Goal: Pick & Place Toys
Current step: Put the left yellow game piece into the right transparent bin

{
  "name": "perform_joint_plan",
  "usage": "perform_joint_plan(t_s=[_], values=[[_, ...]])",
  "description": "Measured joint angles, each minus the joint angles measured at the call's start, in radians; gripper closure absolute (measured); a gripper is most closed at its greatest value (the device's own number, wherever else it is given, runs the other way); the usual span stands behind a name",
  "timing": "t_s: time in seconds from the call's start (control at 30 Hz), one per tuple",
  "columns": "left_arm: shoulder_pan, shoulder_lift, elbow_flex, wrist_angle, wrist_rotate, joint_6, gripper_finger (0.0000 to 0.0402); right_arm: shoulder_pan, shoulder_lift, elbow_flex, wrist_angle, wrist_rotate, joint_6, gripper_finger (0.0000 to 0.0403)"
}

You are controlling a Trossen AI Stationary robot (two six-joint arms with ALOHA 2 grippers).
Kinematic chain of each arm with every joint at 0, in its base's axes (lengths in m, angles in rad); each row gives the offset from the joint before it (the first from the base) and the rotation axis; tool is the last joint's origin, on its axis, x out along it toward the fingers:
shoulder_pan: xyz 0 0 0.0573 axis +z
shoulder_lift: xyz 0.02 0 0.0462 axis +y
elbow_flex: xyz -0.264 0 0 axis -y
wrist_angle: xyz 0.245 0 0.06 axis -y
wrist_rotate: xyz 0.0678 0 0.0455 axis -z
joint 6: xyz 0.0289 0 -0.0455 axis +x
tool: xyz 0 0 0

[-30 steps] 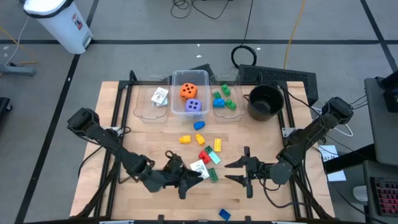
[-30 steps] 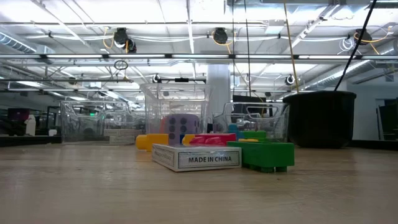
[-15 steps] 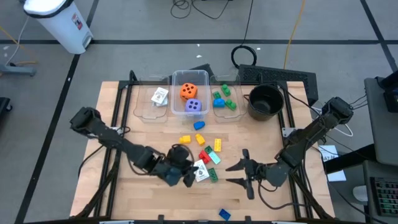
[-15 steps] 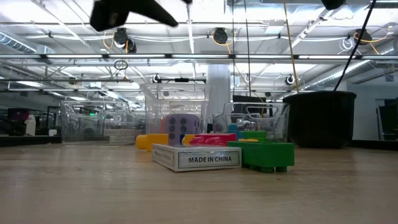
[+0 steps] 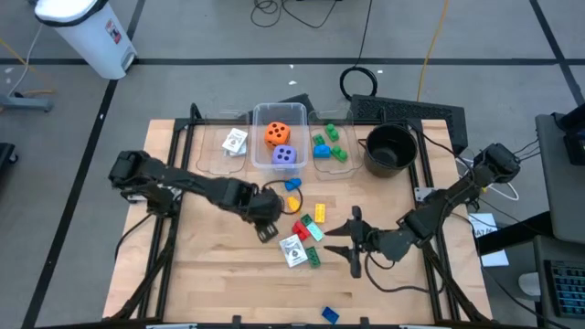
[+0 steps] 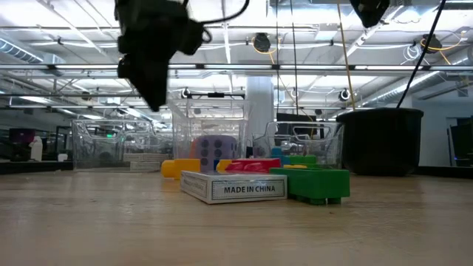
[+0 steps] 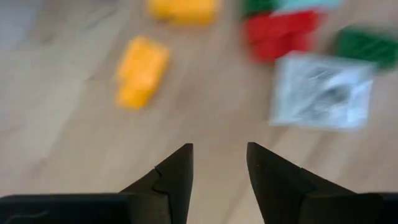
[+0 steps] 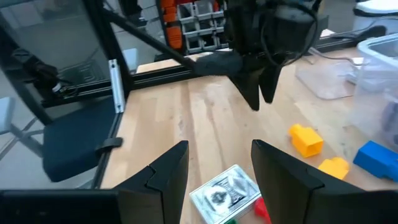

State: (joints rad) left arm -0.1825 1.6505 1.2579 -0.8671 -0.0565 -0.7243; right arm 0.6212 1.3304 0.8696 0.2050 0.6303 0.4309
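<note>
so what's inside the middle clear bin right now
The middle clear bin holds an orange die and a purple die, the orange one behind the purple one. Whatever might lie beneath the dice is covered from view.

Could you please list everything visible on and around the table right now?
Clear bins: three, far edge of table.
Dice: two, orange and purple, middle bin.
Card packs: two, white, left bin.
Green and blue bricks: several, right bin.
Black pot: one, far right.
Loose bricks: yellow, red, green, blue, table centre.
Card box: one, white, centre.
Blue brick: one, near edge.
Left gripper: open, empty, above the table beside the loose bricks.
Right gripper: open, empty, right of the card box.
</note>
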Motion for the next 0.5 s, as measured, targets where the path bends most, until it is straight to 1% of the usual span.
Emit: perform_joint_plan(t_s=[0.07, 0.17, 0.5], values=[[0.029, 0.000, -0.005, -0.059, -0.013, 0.048, 0.0241, -0.019, 0.000, 0.000, 0.000, 0.000, 0.000, 0.0236], [0.061, 0.000, -0.009, -0.072, -0.029, 0.131, 0.0221, -0.057, 0.000, 0.000, 0.000, 0.000, -0.001, 0.0236], [0.110, 0.000, -0.010, -0.057, -0.043, 0.441, 0.0113, -0.188, 0.000, 0.000, 0.010, -0.002, 0.002, 0.0236]])
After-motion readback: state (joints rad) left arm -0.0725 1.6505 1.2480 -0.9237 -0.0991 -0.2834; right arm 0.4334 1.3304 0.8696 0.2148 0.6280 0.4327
